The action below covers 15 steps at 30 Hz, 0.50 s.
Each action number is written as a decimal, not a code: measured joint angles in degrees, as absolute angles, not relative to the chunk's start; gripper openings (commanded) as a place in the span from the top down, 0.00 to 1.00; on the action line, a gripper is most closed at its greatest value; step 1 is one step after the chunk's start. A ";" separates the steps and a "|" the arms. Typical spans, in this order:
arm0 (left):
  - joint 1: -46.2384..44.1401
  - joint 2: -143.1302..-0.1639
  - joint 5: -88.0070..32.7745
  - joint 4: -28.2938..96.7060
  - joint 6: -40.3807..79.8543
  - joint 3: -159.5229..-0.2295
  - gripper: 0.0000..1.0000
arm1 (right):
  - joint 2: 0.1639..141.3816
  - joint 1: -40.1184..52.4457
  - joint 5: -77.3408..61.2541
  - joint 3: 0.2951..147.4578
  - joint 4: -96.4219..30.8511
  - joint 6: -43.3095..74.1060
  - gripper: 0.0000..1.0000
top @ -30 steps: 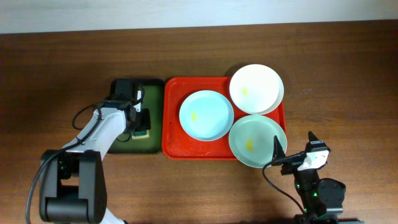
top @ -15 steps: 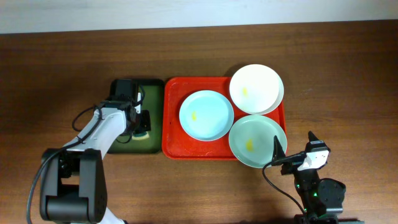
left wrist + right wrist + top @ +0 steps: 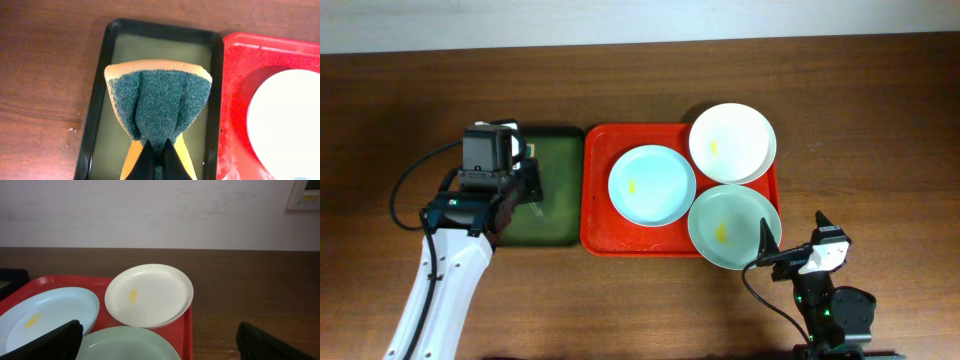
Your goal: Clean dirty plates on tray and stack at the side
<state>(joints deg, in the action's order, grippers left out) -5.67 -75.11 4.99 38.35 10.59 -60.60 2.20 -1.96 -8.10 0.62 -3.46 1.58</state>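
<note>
Three plates lie on the red tray [image 3: 598,236]: a pale blue plate [image 3: 652,185] at the left, a white plate [image 3: 732,143] at the back right, and a pale green plate [image 3: 733,227] at the front right. Each has a small yellow smear. My left gripper [image 3: 525,190] hangs over the dark green tray. In the left wrist view it [image 3: 159,150] is shut on a yellow sponge with a green scouring face [image 3: 159,102], which it holds above that tray. My right gripper [image 3: 794,232] is open and empty near the green plate's front right rim [image 3: 130,345].
The dark green tray [image 3: 560,235] lies against the red tray's left side; its pale wet floor shows in the left wrist view [image 3: 107,145]. The white plate [image 3: 149,295] overhangs the red tray's back rim. Bare wooden table lies all round.
My left arm has risen from the dark green tray with the sponge in its jaws. The sponge no longer lies on the tray. The right arm and the plates have not moved.
</note>
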 measured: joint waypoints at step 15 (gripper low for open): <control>-5.67 -75.11 4.97 39.99 11.62 -56.71 1.00 | 2.20 -1.96 -8.10 0.62 -3.46 1.61 0.01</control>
<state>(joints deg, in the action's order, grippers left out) -5.67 -75.11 4.97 39.99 11.62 -56.71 2.20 -1.96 -8.10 0.62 -3.46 1.61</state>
